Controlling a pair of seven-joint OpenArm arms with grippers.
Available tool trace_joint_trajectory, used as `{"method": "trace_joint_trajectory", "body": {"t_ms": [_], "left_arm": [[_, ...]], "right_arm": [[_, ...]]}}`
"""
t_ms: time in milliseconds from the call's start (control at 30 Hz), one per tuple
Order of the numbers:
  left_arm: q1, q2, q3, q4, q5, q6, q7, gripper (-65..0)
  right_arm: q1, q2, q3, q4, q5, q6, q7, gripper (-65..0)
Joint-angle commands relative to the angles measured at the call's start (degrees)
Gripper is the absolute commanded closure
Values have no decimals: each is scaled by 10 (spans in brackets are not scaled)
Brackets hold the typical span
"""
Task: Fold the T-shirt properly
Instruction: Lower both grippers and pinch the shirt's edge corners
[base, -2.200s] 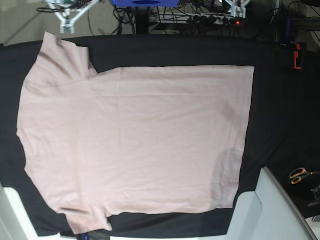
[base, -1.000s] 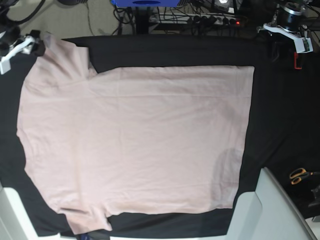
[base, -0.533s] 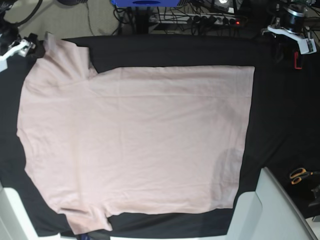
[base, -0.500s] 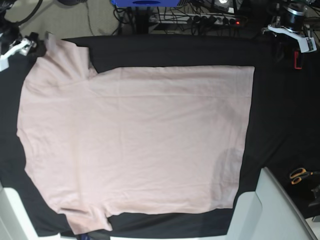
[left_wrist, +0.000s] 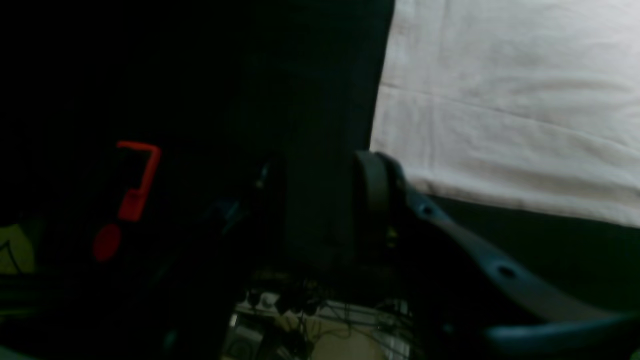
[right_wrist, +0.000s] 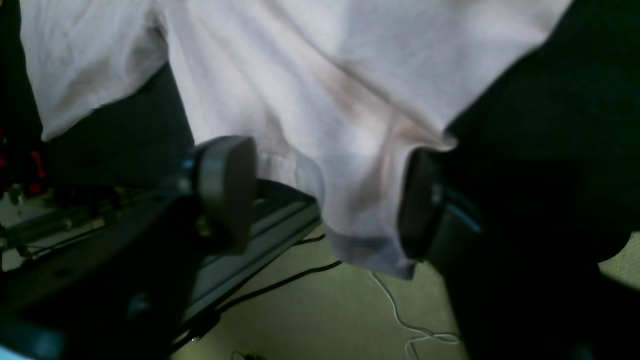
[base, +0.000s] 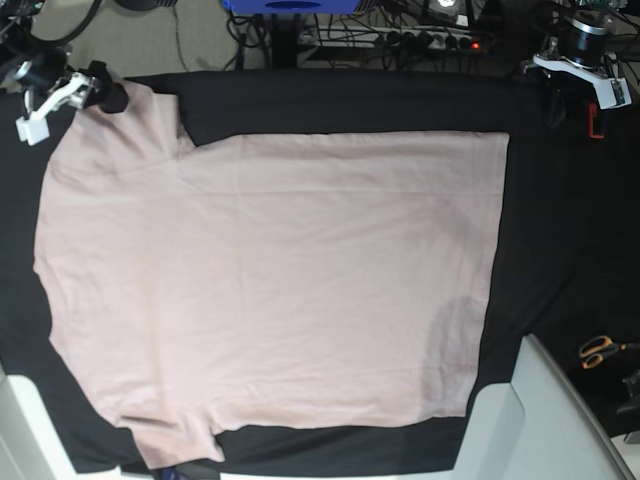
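Note:
The pale pink T-shirt (base: 270, 280) lies spread flat on the black table cover (base: 560, 230), with its sleeves to the left and its hem to the right. My right gripper (base: 95, 88) is at the far-left sleeve's end. In the right wrist view the right gripper (right_wrist: 322, 200) is open, and the sleeve hem (right_wrist: 360, 235) hangs between its two pads without being pinched. My left gripper (base: 580, 55) hovers over the table's far right part, away from the shirt's hem corner (left_wrist: 510, 100). Both of its fingers (left_wrist: 372, 195) show in the dark left wrist view.
A red clamp (base: 596, 115) sits at the table's far right edge, near the left gripper. Orange-handled scissors (base: 600, 350) lie at the right. A pale grey box (base: 540, 420) stands at the near right corner. Cables and a power strip (base: 420, 38) run behind the table.
My right gripper has moved rightward onto the end of the far sleeve, so the hem now sits between its fingers. The left arm has risen and moved sideways.

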Motion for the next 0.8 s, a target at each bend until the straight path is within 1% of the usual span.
{"method": "trace_joint_trajectory", "body": {"t_ms": [0,67,133,167,200,233,300,367,400,467,533,600,767], "left_arm": [[1,-4,-4,3,-4,0,-13,-221],[-5,0,-4,-5,-5,-1,-13,-221],[-13,2,-4,-10,-7,-1,-13,-221],[-16,7,-4,-12,-7,-1,-13,-221],[-17,15,-4,-15,-7,-1,-13,-225],[-21,22,-5,-15,-7,-1,-13,-229],[-32,31,-4,-19,-8,-2,-9,-230],[-44,43,-5,-25,-10,-2,25,-235],[-56,45,-5,-29,-19,-2,50,-262],[-72,45,-4,-44,-45,-2,97,-351],[-87,45,-4,-62,-68,-2,126,-392],[-99,45,-4,-77,-78,-2,137,-397],[-118,51,-4,-87,-78,-2,139,-397]], "right_arm": [[-1,6,1,5,3,1,-3,-305],[-1,6,1,5,2,1,-3,-176],[-1,6,1,5,2,1,-3,-23],[-1,6,1,4,2,1,-3,0],[-1,6,1,4,2,1,-3,-5],[-1,6,1,4,2,1,-3,-24],[-1,6,1,4,1,1,-3,-15],[-1,6,1,4,1,1,-3,-2],[-1,6,1,4,1,1,-3,-2],[-1,6,1,4,1,1,-3,-2],[-1,7,1,4,1,1,-3,-2],[-1,7,1,4,1,1,-3,-2],[-1,7,0,4,1,1,-3,-2]]}}
